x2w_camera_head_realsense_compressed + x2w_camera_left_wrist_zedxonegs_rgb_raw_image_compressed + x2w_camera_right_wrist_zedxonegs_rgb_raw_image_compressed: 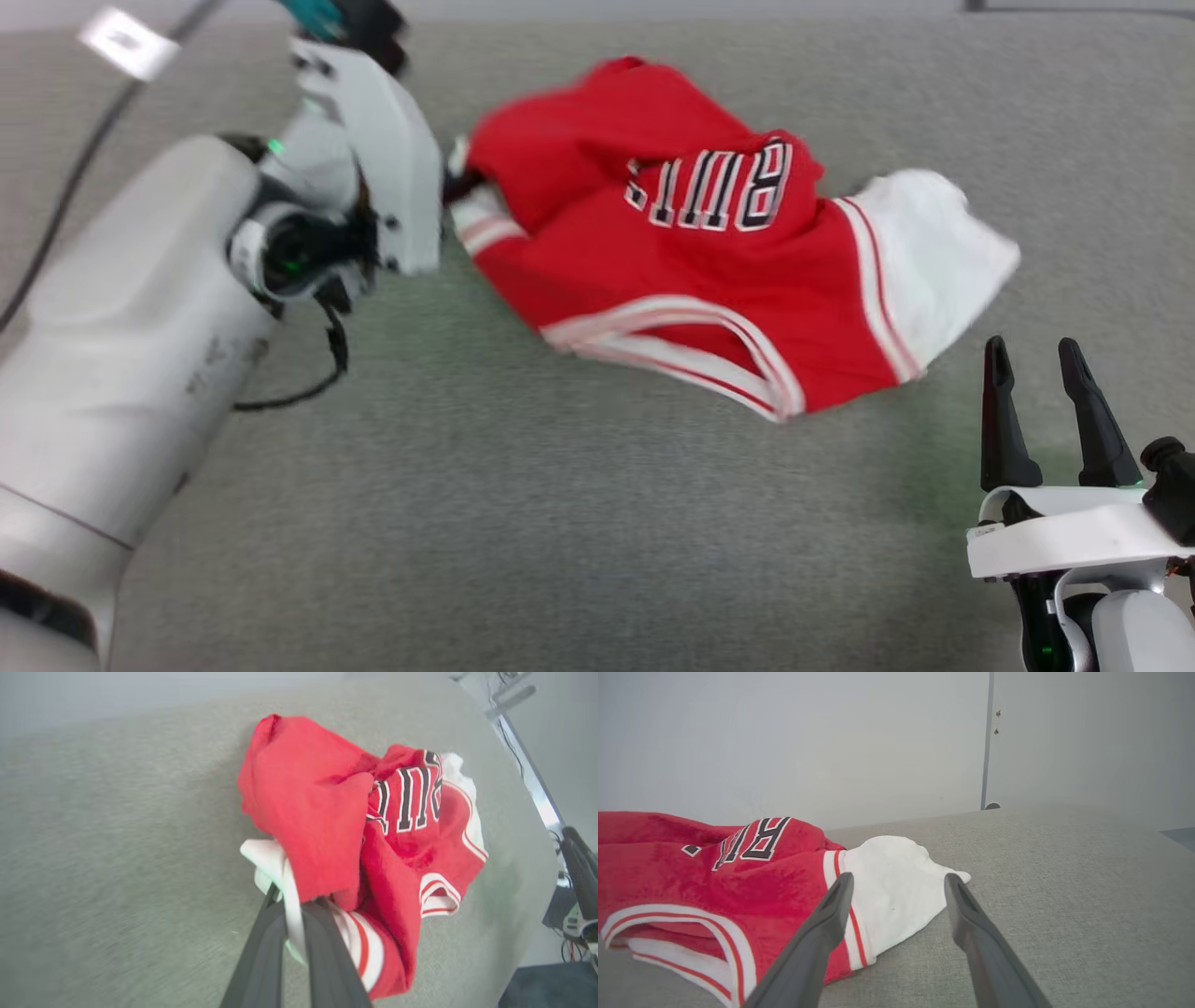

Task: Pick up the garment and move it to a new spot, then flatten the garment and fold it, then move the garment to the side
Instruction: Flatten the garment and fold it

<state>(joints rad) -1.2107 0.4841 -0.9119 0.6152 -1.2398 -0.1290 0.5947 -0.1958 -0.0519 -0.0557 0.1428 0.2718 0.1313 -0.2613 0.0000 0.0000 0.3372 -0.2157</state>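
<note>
We see a grey cloth-covered surface (560, 541) w/ a pale wall (784, 742) behind. The garment (672, 252) lies crumpled centre-far, long axis approx left-right, white sleeve (934, 261) to the right, lettering upside down to us. Left gripper (299, 905) is pinched onto its white-trimmed left edge; right gripper (1033, 353) is spread, near the sleeve, not touching. A dark cable (91, 145) runs at far left

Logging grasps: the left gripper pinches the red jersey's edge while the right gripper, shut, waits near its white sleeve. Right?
No: the right gripper is open, as the right wrist view shows; the left gripper does pinch the red jersey.
</note>
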